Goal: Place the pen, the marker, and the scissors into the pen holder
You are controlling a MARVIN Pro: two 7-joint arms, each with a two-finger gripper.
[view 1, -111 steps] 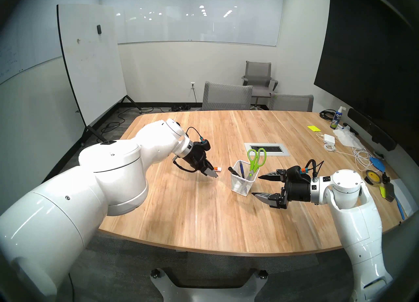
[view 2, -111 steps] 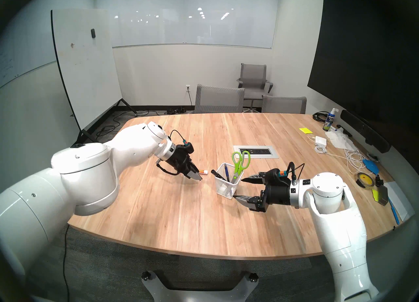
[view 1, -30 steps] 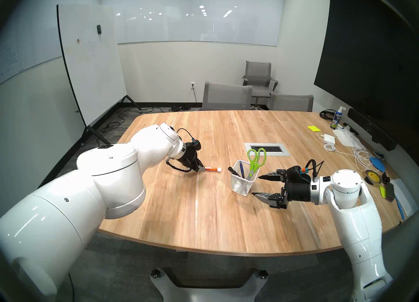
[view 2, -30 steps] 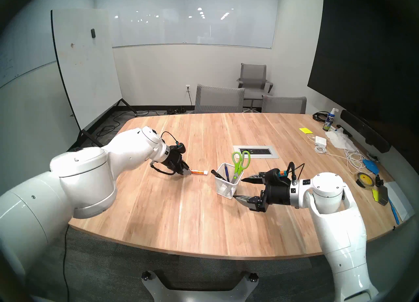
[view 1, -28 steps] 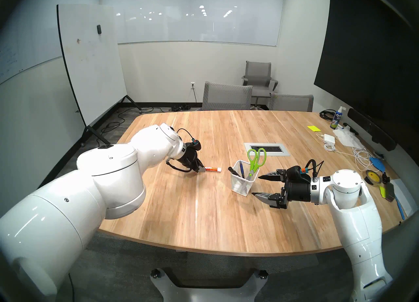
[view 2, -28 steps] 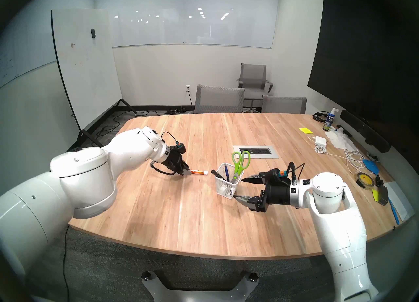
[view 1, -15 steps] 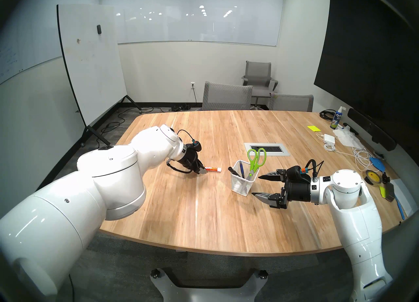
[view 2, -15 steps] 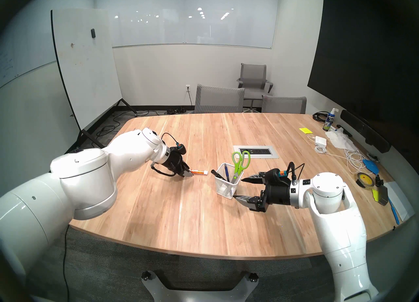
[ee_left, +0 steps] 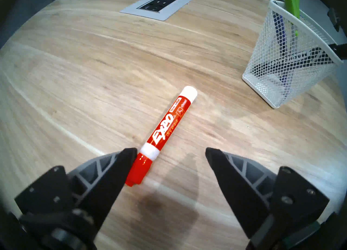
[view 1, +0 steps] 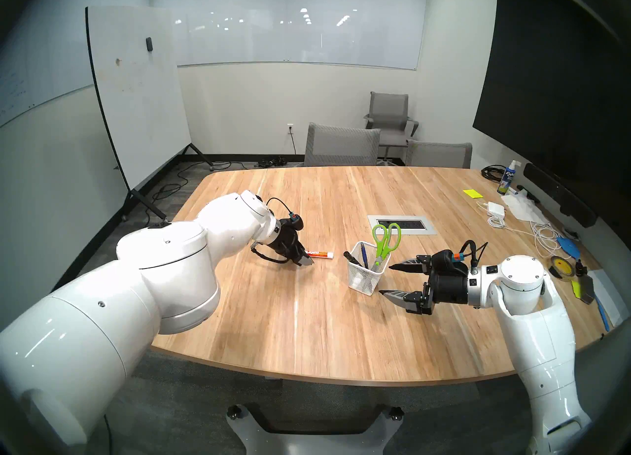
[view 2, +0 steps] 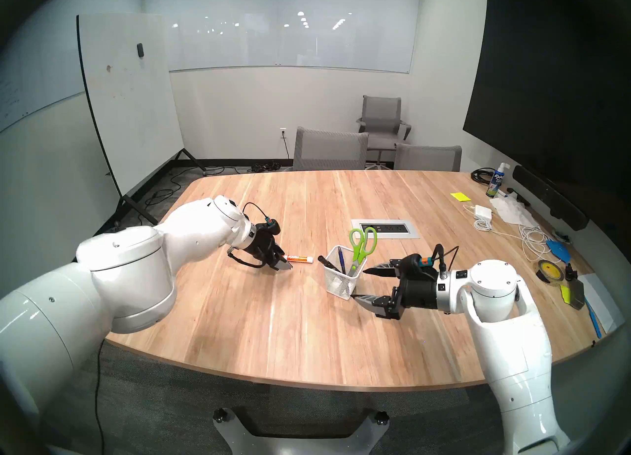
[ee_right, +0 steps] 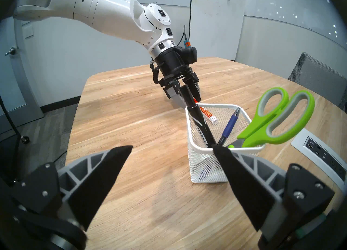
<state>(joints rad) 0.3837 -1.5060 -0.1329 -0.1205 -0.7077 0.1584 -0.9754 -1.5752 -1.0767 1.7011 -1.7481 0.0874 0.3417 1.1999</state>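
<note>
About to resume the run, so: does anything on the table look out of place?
Yes: a red dry-erase marker with white ends lies flat on the wooden table, outside the white wire-mesh pen holder. The left gripper straddles its red cap off-centre, one finger beside it.

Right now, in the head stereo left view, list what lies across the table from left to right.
Left hand → red marker → pen holder → right hand → tape roll

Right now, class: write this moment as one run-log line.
left claw: open, red marker on table, unheld | right claw: open, empty | pen holder: scissors, pen, black marker inside
</note>
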